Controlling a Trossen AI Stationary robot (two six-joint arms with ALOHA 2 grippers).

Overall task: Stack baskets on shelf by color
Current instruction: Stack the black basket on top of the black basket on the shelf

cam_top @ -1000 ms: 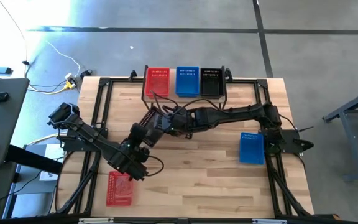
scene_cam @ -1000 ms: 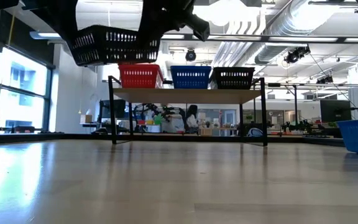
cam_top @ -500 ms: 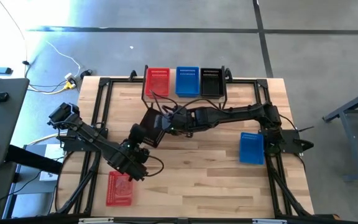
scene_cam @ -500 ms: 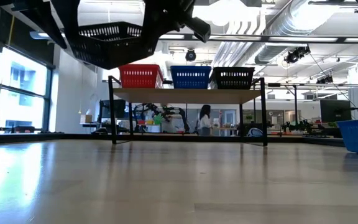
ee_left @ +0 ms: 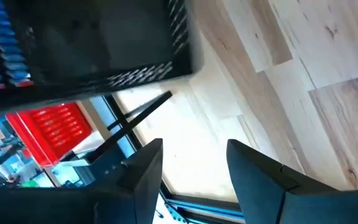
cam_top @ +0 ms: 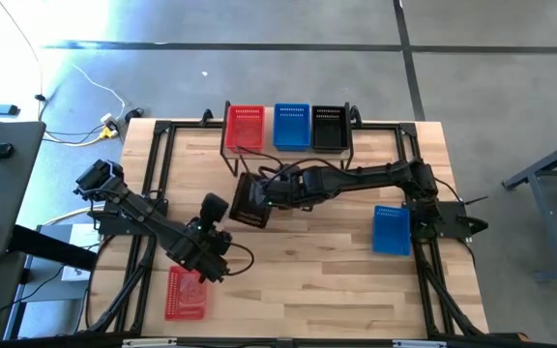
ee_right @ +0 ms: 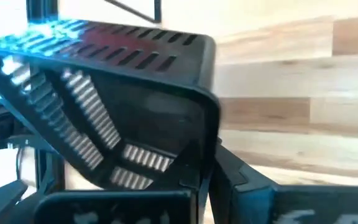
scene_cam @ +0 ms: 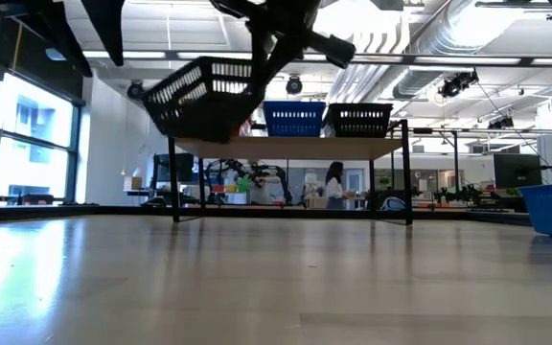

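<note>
A black mesh basket hangs tilted above the table's middle, with my right gripper shut on it. My left gripper stands open just to the basket's left, touching nothing; in its wrist view its fingers are spread below the basket. On the shelf at the far edge a red basket, a blue basket and a black basket stand side by side on their bases. My right gripper holds the black basket by the rim of one wall, near a corner. It comes at it steeply downward, from the table's right. One finger shows outside the wall; the other shows inside the basket. The basket is lifted clear and tilted.
A red basket lies on the table near the front left. A blue basket lies at the right, beside the right arm's base. Bare wood stretches between them. People move in the room behind the shelf.
My left gripper has opened and let go of the black basket. My right gripper has shut on the basket and carried it a little to the right. The basket, level before, now hangs tipped.
</note>
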